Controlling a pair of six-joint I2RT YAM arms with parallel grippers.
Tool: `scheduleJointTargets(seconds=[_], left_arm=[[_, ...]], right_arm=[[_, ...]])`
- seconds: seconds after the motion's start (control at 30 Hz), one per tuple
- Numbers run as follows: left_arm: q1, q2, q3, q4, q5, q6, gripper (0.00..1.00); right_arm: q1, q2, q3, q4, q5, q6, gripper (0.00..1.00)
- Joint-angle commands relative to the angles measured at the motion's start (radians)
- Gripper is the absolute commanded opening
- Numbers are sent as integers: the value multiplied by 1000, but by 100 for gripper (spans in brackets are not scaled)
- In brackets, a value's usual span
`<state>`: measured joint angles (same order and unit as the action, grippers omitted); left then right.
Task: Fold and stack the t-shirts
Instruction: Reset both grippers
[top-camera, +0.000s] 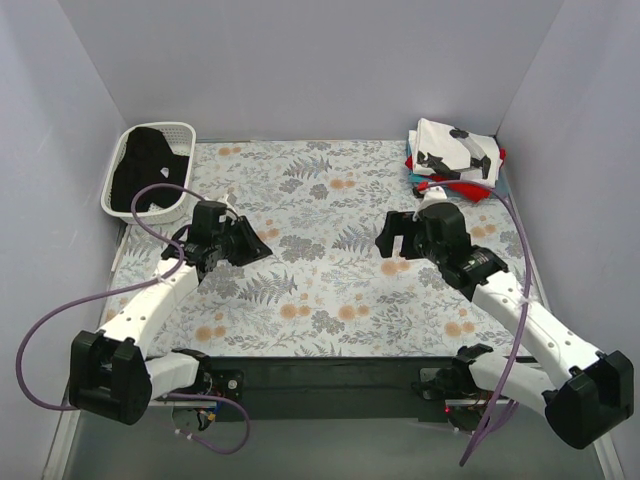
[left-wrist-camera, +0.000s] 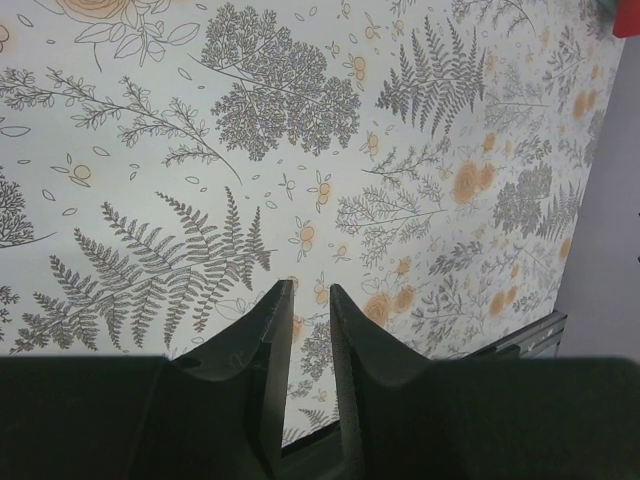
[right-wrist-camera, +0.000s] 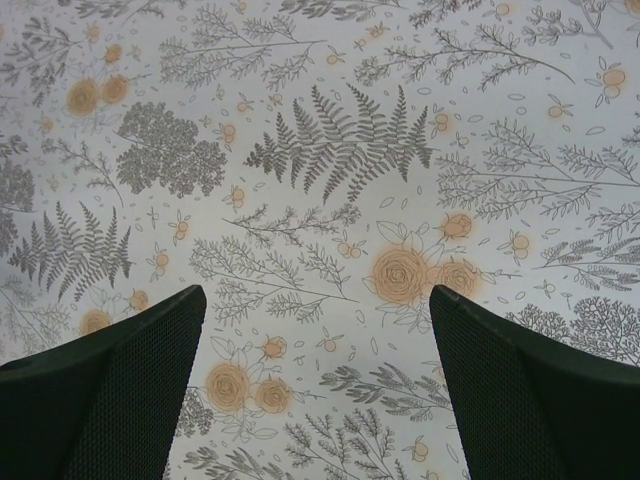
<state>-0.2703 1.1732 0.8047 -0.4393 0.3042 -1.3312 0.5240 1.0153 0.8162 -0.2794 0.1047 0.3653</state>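
Note:
A folded stack of t-shirts sits at the table's far right corner. The white t-shirt (top-camera: 455, 150) with black print lies on top, with a red one (top-camera: 428, 184) and a teal edge (top-camera: 468, 191) showing beneath it. A black t-shirt (top-camera: 148, 170) lies crumpled in the basket at the far left. My left gripper (top-camera: 263, 250) (left-wrist-camera: 310, 287) hovers over the cloth left of centre, its jaws a narrow gap apart with nothing between them. Right of centre, my right gripper (top-camera: 397, 240) (right-wrist-camera: 317, 292) stands wide open and empty above the cloth.
The white lattice basket (top-camera: 160, 128) stands at the far left corner. A floral table cloth (top-camera: 320, 200) covers the table. Pale walls close in the back and both sides. A red scrap (left-wrist-camera: 626, 15) shows at the left wrist view's top right corner.

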Motion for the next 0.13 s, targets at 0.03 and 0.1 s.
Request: scheduleJointTargets(seconds=[0.03, 0.1], left_arm=[[5, -55, -13, 13, -4, 35, 20], [5, -67, -10, 7, -8, 49, 20]], right_arm=[[-1, 2, -15, 37, 6, 41, 98], [-1, 0, -3, 32, 27, 46, 98]])
